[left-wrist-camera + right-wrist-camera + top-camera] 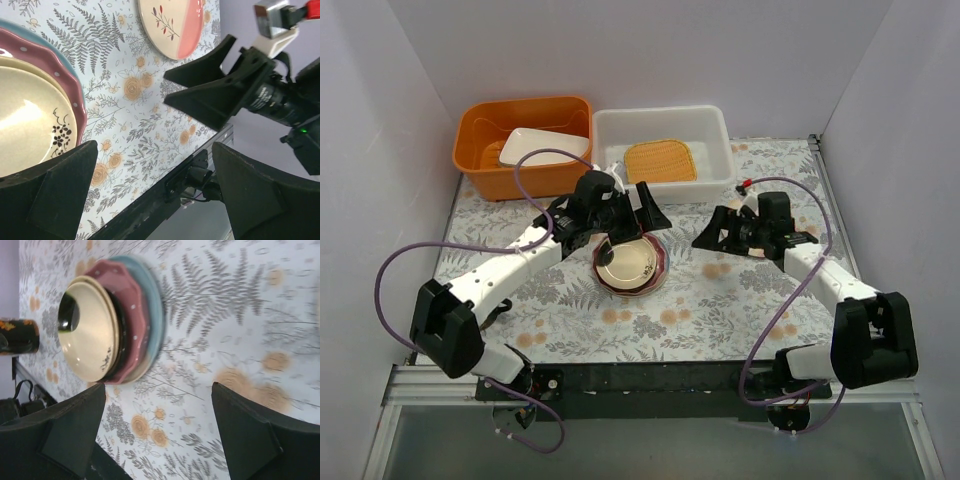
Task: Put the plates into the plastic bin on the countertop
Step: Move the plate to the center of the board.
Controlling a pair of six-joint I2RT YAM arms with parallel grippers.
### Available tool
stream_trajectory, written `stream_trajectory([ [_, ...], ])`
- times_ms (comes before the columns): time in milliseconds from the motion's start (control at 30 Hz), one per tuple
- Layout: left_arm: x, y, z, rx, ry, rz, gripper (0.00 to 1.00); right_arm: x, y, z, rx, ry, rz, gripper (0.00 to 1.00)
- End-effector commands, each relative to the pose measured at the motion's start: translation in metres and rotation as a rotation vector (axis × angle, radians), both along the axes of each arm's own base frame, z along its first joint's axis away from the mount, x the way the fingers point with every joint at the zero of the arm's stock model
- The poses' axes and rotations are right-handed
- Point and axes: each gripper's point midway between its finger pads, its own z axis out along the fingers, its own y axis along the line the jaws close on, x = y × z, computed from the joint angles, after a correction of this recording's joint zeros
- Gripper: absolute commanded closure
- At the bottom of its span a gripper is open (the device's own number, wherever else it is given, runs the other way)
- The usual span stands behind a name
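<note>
A stack of plates (630, 265) sits mid-countertop: a cream plate (90, 332) on top, then a black one, a pink dotted one (131, 295) and a light-blue-rimmed one. My left gripper (630, 232) hovers open over the stack's far side, and the left wrist view shows nothing between its fingers (50, 190). A cream-and-pink plate (172, 25) lies flat on the countertop beyond my right gripper (215, 95). The right gripper (713, 228) stands open and empty to the right of the stack. An orange woven-look mat (660, 161) lies in the plastic bin (710, 125).
An orange tub (480, 150) holding a white rectangular dish (542, 146) stands left of the bin. White walls close in the left, back and right. The black front rail (165, 195) runs along the near edge. Purple cables loop beside both arms.
</note>
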Motion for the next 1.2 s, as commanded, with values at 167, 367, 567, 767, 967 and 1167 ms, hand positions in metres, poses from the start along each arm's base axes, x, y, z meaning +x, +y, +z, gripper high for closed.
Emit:
stream_trajectory([
  [167, 0.004, -0.039, -0.018, -0.005, 0.054, -0.063, 0.02, 0.033, -0.106, 0.006, -0.042, -0.021, -0.250, 0.06],
  [367, 0.011, -0.061, -0.035, -0.004, 0.095, -0.082, 0.02, 0.063, -0.161, -0.002, 0.020, -0.013, -0.415, 0.06],
  [567, 0.010, -0.077, -0.048, -0.003, 0.116, -0.118, 0.02, 0.097, -0.217, 0.002, 0.011, -0.040, -0.580, 0.07],
  [767, 0.011, -0.088, -0.062, 0.008, 0.132, -0.155, 0.02, 0.137, -0.261, 0.014, -0.088, -0.078, -0.704, 0.07],
  [967, 0.009, -0.095, -0.087, 0.018, 0.176, -0.191, 0.02, 0.177, -0.281, -0.007, -0.080, -0.073, -0.756, 0.09],
  [1167, 0.008, -0.100, -0.097, 0.023, 0.192, -0.228, 0.02, 0.225, -0.284, -0.039, -0.044, 0.024, -0.698, 0.15],
])
